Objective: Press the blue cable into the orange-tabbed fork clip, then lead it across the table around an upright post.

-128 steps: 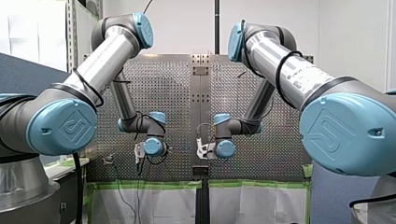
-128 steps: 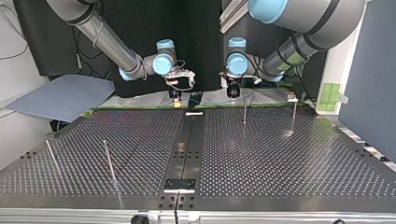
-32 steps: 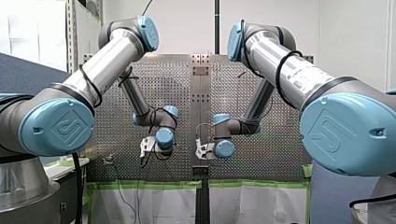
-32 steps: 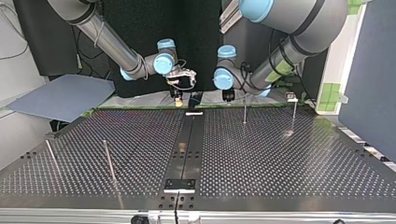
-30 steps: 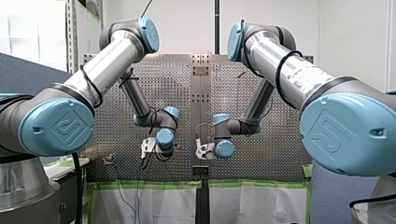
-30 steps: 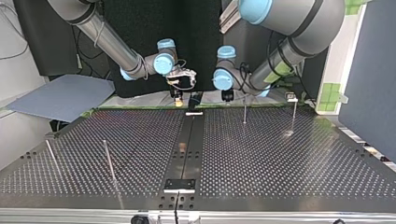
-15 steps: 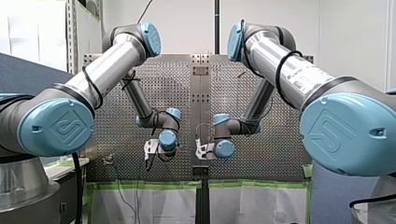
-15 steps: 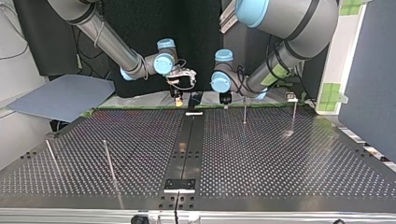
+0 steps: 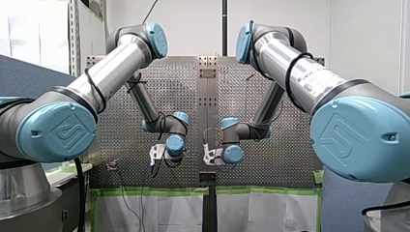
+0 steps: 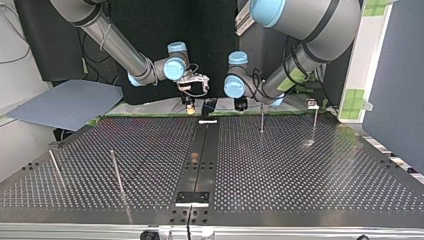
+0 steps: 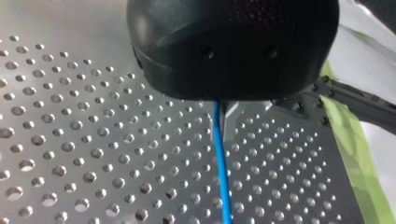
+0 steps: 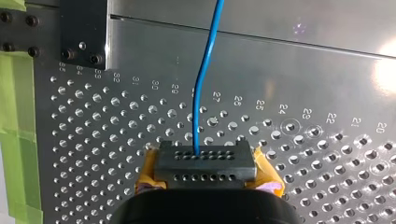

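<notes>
Now, left claw (image 11: 222, 119) clamped on blue cable (image 11: 222, 177), right claw (image 12: 204, 161) likewise, over perforated table (image 12: 336, 158)

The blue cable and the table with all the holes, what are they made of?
The blue cable looks like wire in a smooth plastic or rubber coating: it is thin, evenly blue and bends gently. The table looks like bare metal, probably aluminium: it is silvery grey and brushed, with a glare spot and neatly drilled holes.
</notes>
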Motion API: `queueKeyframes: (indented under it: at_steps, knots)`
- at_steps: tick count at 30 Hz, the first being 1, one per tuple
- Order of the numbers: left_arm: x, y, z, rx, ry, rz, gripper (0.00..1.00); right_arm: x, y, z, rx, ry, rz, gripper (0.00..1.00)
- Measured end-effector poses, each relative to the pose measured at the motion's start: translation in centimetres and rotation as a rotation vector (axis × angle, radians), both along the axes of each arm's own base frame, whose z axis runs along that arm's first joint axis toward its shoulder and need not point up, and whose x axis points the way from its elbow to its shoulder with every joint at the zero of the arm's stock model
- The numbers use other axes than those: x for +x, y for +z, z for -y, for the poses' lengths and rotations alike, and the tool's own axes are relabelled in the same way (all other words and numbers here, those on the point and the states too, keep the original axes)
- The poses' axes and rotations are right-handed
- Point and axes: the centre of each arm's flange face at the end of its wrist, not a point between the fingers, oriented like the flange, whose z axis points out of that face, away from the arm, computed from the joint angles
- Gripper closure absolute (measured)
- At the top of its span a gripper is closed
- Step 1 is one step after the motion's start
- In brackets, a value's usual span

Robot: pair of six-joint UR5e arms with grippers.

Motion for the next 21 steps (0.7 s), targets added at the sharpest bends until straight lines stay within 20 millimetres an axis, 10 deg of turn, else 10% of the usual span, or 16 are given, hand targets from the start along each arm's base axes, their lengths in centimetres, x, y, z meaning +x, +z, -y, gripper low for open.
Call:
queueKeyframes:
  at_steps: [10,21]
  knots:
    - [-1.5,1.2,1.0,0.000,-0.001,0.026,1.00,-0.5,0.4,0.3,0.009,-0.009,-0.011,1.00]
    - [-4.4,4.1,1.9,-0.032,-0.031,0.083,1.00,-0.7,5.7,0.7,-0.011,-0.017,0.002,1.00]
